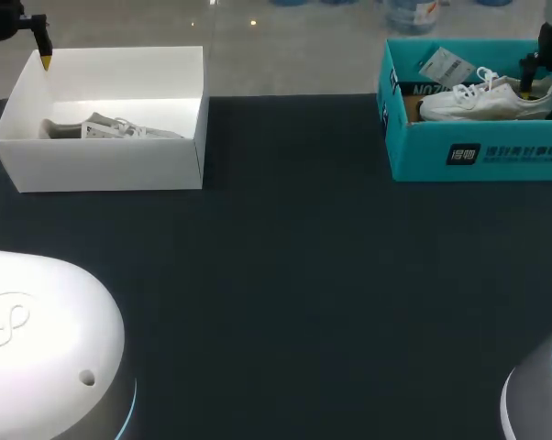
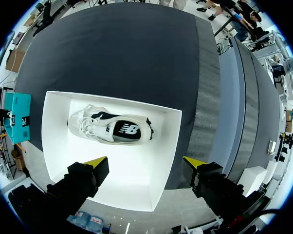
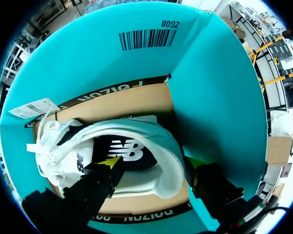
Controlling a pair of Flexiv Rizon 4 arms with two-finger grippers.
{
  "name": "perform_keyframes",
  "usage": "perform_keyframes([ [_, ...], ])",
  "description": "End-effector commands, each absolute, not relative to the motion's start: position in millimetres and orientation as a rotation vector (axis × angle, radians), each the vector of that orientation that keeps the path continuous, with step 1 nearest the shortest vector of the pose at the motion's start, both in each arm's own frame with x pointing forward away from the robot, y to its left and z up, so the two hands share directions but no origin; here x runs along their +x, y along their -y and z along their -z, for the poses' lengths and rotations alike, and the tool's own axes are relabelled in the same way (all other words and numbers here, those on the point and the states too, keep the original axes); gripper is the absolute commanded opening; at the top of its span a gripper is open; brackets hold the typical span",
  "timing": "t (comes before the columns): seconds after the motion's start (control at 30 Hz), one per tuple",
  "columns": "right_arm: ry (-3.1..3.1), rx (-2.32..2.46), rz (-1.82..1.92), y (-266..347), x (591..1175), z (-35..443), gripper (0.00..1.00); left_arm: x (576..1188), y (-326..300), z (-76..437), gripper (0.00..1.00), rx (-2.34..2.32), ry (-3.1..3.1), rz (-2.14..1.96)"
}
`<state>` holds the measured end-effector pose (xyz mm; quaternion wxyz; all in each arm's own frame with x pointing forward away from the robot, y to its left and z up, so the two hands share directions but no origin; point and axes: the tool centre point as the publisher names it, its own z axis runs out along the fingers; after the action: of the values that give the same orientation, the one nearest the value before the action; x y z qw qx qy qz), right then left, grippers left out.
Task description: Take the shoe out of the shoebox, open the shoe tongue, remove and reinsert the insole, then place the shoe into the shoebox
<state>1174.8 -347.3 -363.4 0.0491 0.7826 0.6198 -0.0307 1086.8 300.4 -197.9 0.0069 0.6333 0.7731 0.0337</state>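
The teal shoebox [image 1: 478, 151] has white writing and a small dark badge on its front side. Inside, one wall has a black barcode [image 3: 146, 38] with a few letters by it. A dark strip with pale letters runs along the brown floor of the box. A white paper tag [image 1: 446, 66] with tiny print leans at the back of the box. The white shoe [image 3: 137, 141] in this box has a white logo on the dark insole inside it.

My right jaws hang inside the teal shoebox, and they are spread wide. The heel of the white shoe sits between the right yellow tips [image 3: 109, 162]. One tip is over the insole and the other is just past the heel (I cannot tell if they touch it). The laces are at the far end from my jaws.

My left jaws are spread wide too and hold nothing. They hang over the far left corner of the white box [image 1: 111, 160]. The left yellow tips [image 2: 97, 161] are well apart from the other shoe [image 2: 110, 129]. It stands on its sole in that box and has the same kind of logo.

Both boxes stand on the dark desk [image 1: 294, 275], well apart from each other
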Motion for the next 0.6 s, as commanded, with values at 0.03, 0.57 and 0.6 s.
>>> perform_keyframes([
  [0.03, -1.923, 2.452, 0.204, 347, 1182, 366, 0.37, 1086, -301, 198, 1.0, 1.981, -2.418, -0.108],
  [0.57, -1.841, 2.477, 0.29, 354, 1176, 356, 0.0, 1086, -301, 198, 1.0, 1.981, -2.418, -0.108],
  [0.6, -1.837, 2.48, 0.292, 354, 1175, 353, 0.0, 1086, -301, 198, 1.0, 1.981, -2.418, -0.108],
])
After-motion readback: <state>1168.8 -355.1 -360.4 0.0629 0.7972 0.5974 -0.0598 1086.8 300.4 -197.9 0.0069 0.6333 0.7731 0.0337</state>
